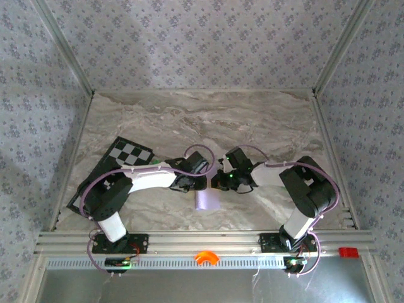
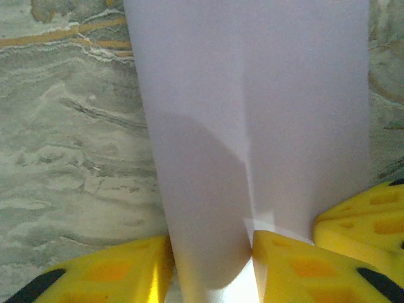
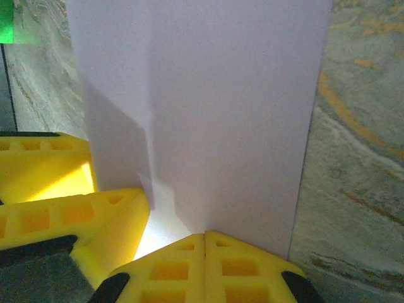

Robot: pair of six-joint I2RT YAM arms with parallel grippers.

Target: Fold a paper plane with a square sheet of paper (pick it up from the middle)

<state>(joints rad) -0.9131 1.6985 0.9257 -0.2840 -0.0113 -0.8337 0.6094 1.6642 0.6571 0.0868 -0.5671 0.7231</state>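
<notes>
Right gripper (image 3: 205,243): closed, pinching square sheet of paper (image 3: 202,95).
Left gripper (image 2: 211,268): jaws apart, straddling it.
Risk: sheet pivoting on single pinch, crease skewing.

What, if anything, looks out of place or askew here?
The checkered board lies skewed to the table edges at the left, partly under the left arm. The lilac paper looks creased but untorn.

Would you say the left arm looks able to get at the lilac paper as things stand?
Probably yes: the square sheet of paper lies between the parted fingers of the left gripper, though the right gripper, apparently shut on the sheet, crowds in close beside it.
</notes>
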